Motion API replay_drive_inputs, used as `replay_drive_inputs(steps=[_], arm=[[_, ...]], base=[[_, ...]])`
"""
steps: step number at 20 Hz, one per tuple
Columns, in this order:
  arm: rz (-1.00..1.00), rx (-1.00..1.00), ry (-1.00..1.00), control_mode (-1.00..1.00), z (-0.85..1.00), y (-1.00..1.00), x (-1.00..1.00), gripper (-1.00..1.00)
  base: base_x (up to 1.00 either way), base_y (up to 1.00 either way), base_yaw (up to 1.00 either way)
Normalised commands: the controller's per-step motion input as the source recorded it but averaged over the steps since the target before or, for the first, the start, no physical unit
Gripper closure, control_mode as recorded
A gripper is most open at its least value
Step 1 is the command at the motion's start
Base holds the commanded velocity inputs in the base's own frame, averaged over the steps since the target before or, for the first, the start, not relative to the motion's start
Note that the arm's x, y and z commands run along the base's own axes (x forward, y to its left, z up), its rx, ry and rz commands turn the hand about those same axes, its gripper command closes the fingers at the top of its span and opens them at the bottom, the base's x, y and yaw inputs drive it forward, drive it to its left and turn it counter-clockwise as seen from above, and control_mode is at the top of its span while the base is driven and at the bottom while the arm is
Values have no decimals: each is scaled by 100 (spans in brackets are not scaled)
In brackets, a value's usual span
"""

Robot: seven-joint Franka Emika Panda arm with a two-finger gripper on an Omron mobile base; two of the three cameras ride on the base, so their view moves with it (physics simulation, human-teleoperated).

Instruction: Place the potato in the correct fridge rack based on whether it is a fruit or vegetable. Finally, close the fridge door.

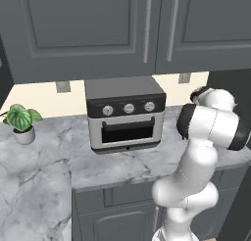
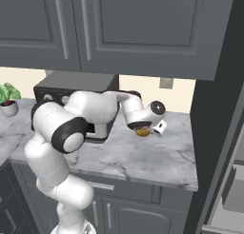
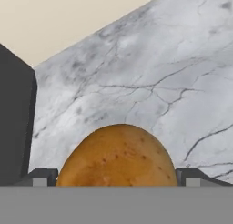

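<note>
Even, flat rendered light on my feeds, no glare or hot spots. Marble bench (image 1: 44, 156) reads bright; upper cabinets (image 1: 88, 29) dim and dull w/ soft shading under them. Faint shadow beneath the toaster oven (image 1: 125, 113). Potato (image 3: 117, 157) in hand view is sharp, evenly lit. No blur or edge distortion; slight pixelation throughout.

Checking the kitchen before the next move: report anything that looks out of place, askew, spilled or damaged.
Nothing stands out. The tan-brown speckled potato sits between the dark fingertips of the gripper above the grey-veined marble counter. The silver toaster oven stands square, door shut, and the small potted green plant is upright. No spills or damage show.
</note>
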Motion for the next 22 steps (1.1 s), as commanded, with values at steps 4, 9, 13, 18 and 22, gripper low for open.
replay_drive_inputs(steps=[4,9,13,18,22], arm=[[8,-25,8,-100,87,45,-100,100],[10,-23,5,-100,84,53,-100,100],[14,-12,-10,-100,86,65,-92,100],[17,-4,-13,-100,89,65,-89,100],[6,-6,-2,-100,49,21,-56,100]], base=[[0,0,0],[0,0,0],[0,0,0],[0,0,0],[0,0,0]])
